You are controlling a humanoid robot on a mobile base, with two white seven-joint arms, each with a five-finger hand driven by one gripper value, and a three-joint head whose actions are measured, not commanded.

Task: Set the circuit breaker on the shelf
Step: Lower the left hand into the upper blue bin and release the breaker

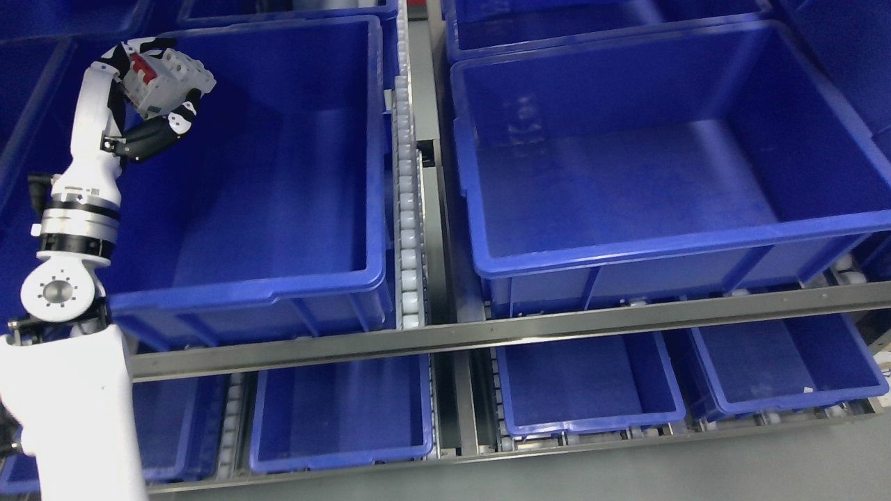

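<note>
My left hand [150, 87] comes up from the lower left and is shut on a white circuit breaker [167, 83] with a red switch. It holds the breaker over the far left part of a large blue bin [278, 278] on the upper shelf level. The black and white fingers [156, 136] curl around the breaker from above and below. The bottom of that bin looks bare. My right hand is not in view.
A second large blue bin [661, 236] sits to the right, across a white roller track [407, 209]. A grey metal shelf rail [557, 323] runs across the front. Smaller blue bins [341, 417] [585, 390] [786, 369] sit on the lower level.
</note>
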